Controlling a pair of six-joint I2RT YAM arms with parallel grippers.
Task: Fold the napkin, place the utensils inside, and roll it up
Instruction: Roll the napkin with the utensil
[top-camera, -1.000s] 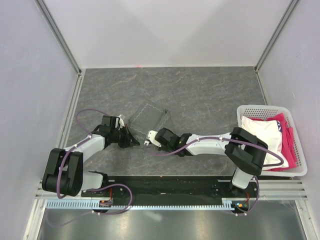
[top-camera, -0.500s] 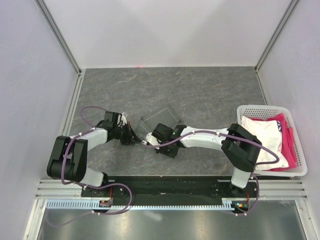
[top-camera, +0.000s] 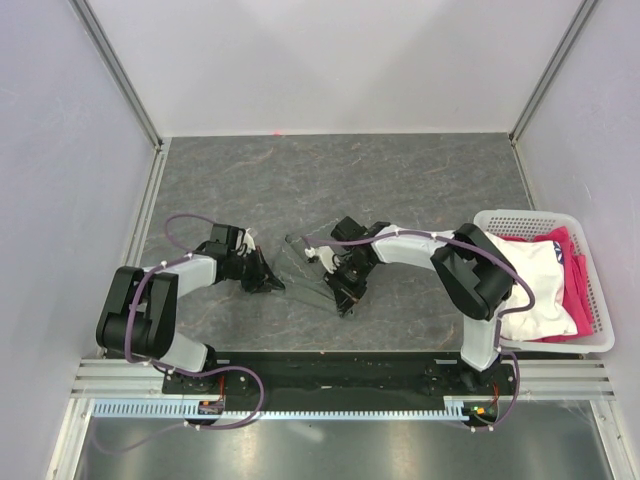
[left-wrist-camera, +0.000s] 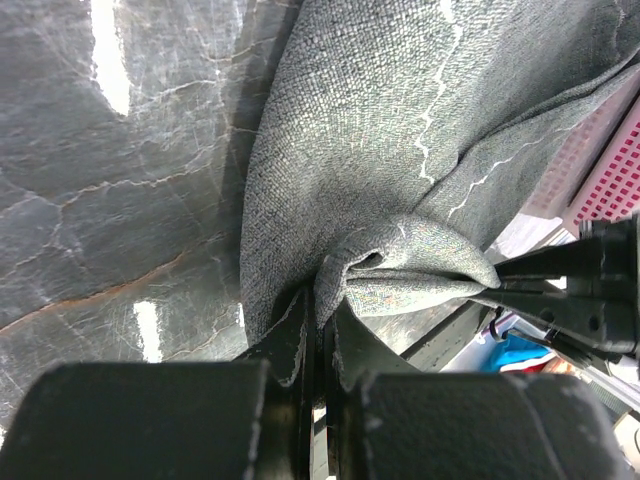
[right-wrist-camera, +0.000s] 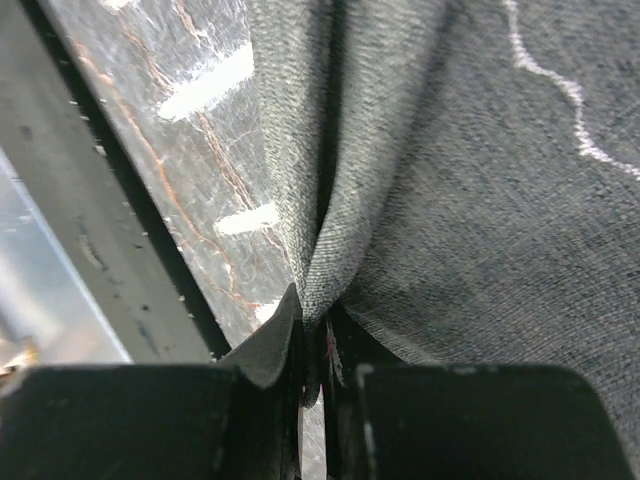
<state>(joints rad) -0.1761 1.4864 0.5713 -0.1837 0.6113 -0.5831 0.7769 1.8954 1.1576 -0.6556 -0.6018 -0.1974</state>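
The napkin (top-camera: 306, 264), a dark grey cloth with a pale stitched hem, lies bunched between my two grippers on the middle of the table. My left gripper (top-camera: 271, 284) is shut on its left edge; the left wrist view shows the cloth (left-wrist-camera: 380, 130) folded into a lip at the shut jaws (left-wrist-camera: 322, 312). My right gripper (top-camera: 345, 300) is shut on the napkin's near right part; the right wrist view shows a crease of cloth (right-wrist-camera: 480, 180) pinched between the fingers (right-wrist-camera: 315, 340). The orange utensils are out of view.
A white plastic basket (top-camera: 592, 341) stands at the right edge of the table, holding a white cloth (top-camera: 530, 270) and a pink cloth (top-camera: 575, 285). The black mounting rail (top-camera: 330, 365) runs along the near edge. Walls close in the left, back and right sides.
My right wrist has swung round and moved nearer. The napkin, lying flat a second ago, is now drawn nearer and bunched between both grippers.
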